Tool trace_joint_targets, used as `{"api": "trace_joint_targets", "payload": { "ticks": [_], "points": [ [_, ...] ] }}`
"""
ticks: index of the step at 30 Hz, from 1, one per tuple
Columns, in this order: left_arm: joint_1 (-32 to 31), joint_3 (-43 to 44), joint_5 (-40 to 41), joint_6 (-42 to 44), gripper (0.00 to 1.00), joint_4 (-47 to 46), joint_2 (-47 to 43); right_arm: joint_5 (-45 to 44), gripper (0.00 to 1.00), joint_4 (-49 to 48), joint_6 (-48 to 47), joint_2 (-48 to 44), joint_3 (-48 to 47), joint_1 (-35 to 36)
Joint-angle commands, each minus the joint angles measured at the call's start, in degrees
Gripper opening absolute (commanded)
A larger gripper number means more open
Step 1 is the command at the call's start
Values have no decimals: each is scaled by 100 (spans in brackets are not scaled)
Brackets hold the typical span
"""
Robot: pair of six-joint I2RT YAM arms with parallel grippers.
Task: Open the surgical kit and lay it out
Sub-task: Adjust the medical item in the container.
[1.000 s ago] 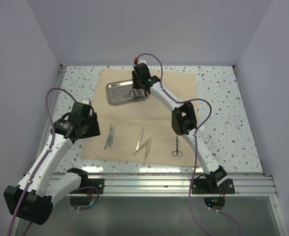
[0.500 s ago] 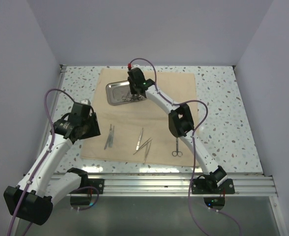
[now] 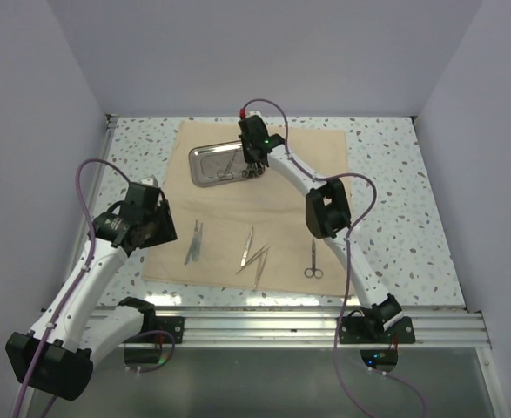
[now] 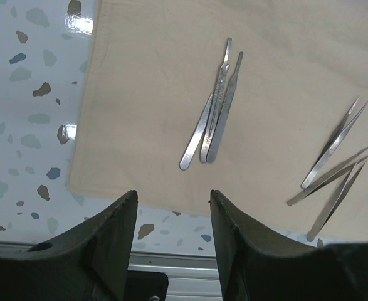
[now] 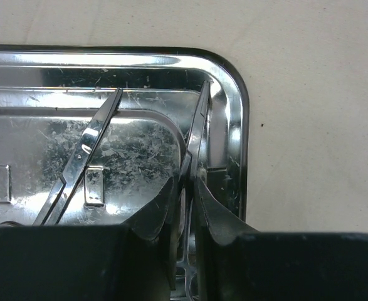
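Observation:
The surgical kit's beige cloth (image 3: 272, 209) lies spread flat, with the steel tray (image 3: 205, 165) on its far left part. My right gripper (image 3: 251, 170) reaches into the tray's right end. In the right wrist view the right gripper (image 5: 187, 183) is shut on a thin silver instrument (image 5: 197, 125) lying along the tray rim (image 5: 234, 113). A second instrument (image 5: 86, 150) lies loose in the tray. My left gripper (image 4: 172, 197) hangs open and empty over the cloth's near left edge, just short of three flat steel handles (image 4: 214, 116).
Several tweezers (image 3: 253, 252) lie on the cloth's near middle, and ring-handled scissors (image 3: 312, 259) lie to their right. Speckled tabletop (image 3: 394, 200) surrounds the cloth. An aluminium rail (image 3: 325, 324) runs along the near edge, and walls close in three sides.
My right gripper swung left over the tray and back, and its fingers have closed on the thin instrument at the tray's right end. The left arm has stayed still.

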State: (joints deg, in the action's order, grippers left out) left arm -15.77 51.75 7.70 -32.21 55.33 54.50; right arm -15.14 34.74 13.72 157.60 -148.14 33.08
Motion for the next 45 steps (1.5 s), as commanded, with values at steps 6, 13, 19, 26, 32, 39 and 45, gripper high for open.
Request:
{"api": "trace_joint_targets", "payload": {
  "ticks": [6,13,19,26,32,39,45],
  "points": [
    [4,2,91,-111,54,-75,52,99,5,1035,-106,-379,1409,-601],
    [4,142,12,-23,54,-321,394,11,2,1026,-185,-748,1682,-838],
    [4,327,-111,91,54,-645,763,-191,1,982,-273,-1099,2165,-1040],
    [4,564,-427,206,54,-997,1238,142,36,1016,-211,-1311,2273,-1102],
    [4,819,-656,329,54,-1244,1642,64,42,1658,-211,-846,1587,-970],
    [4,679,-735,355,53,-1490,1775,37,42,2018,-97,-398,1209,-759],
    [4,442,-639,382,53,-1438,1564,72,36,2406,35,113,725,-548]
  ]
}}
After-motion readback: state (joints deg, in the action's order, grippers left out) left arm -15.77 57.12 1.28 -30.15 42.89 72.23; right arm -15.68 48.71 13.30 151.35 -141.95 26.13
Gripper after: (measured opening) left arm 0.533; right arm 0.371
